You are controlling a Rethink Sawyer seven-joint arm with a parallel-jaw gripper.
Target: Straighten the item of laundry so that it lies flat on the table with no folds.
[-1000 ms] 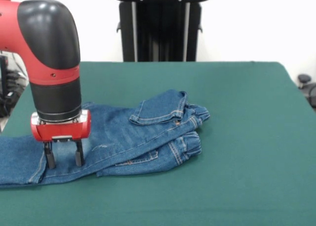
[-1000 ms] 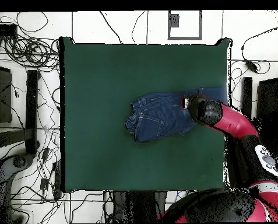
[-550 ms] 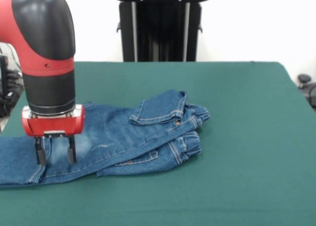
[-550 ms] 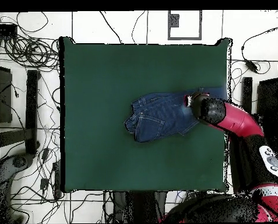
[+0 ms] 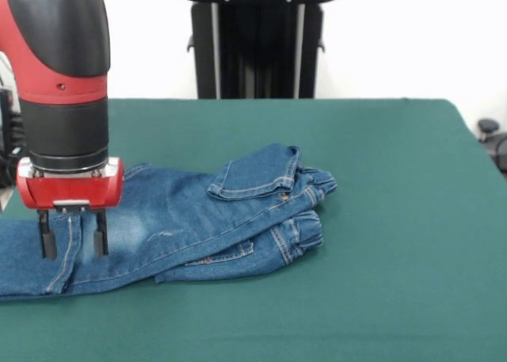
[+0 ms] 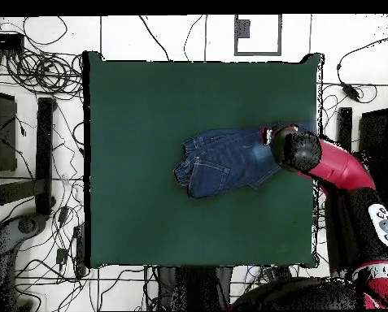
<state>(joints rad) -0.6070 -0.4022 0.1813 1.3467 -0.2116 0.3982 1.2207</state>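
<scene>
the jeans (image 5: 198, 215) lie across the green worktop (image 5: 380, 219), their long axis running sideways in the front view. the waist end is bunched and doubled over, well off to one side of the fingers (image 5: 45, 239); the straighter legs pass directly beneath them and reach on toward the worktop's edge. the fingers are seen spread moderately apart, holding nothing, hanging just above the denim on either side of a leg seam. it is judged that the coming grasp turns on this: the cloth lies below, and the folds to be drawn out lie along that axis. no brand, label or writing can be read.
</scene>
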